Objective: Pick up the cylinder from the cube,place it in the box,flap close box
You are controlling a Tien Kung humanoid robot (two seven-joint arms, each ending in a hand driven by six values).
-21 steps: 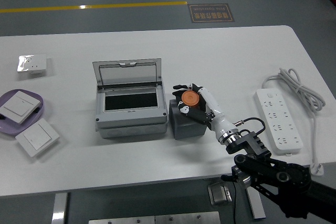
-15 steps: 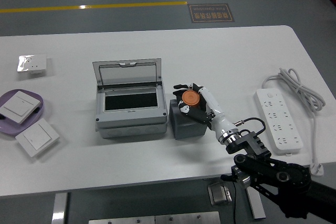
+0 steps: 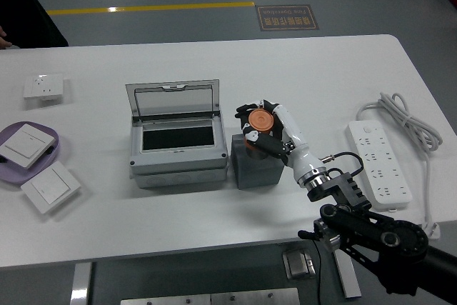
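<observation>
An orange cylinder (image 3: 260,121) is held in my right hand (image 3: 265,132), whose fingers are curled around it. The hand holds it just above the dark grey cube (image 3: 257,165), which stands on the table right of the box. The grey box (image 3: 178,145) stands at the table's middle with its clear-windowed lid (image 3: 173,101) propped open toward the far side; its inside is dark. My right arm comes in from the lower right. My left arm is out of view.
A white power strip (image 3: 378,164) with its cable lies at the right. A purple tray (image 3: 53,149) with a white switch plate, another switch plate (image 3: 50,187) and a white socket (image 3: 44,86) lie at the left. A person's dark sleeve (image 3: 25,12) shows at the top left.
My right hand has lifted the orange cylinder up off the cube. The small socket at the far left has lost its glare and a person's dark sleeve has come into view at the top left.
</observation>
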